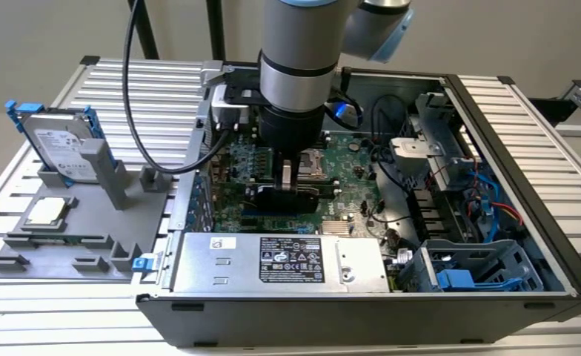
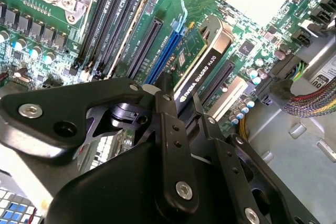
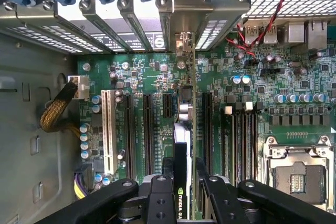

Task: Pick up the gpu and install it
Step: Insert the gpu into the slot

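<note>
Black linked jaws of the gripper [image 2: 176,106] pinch the thin black-shrouded gpu [image 2: 202,64] by its upper edge, holding it on edge over the green motherboard [image 3: 157,77] inside the open black computer case [image 1: 528,185]. Seen in the first wrist view, the gpu [image 3: 185,129] stands between the motherboard's long black expansion slots, its silver metal end bracket toward the case's rear slot covers.

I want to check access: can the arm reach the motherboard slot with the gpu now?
Probably yes: the end effector holds the gpu upright, directly over the motherboard slots; nothing visible blocks it.
</note>
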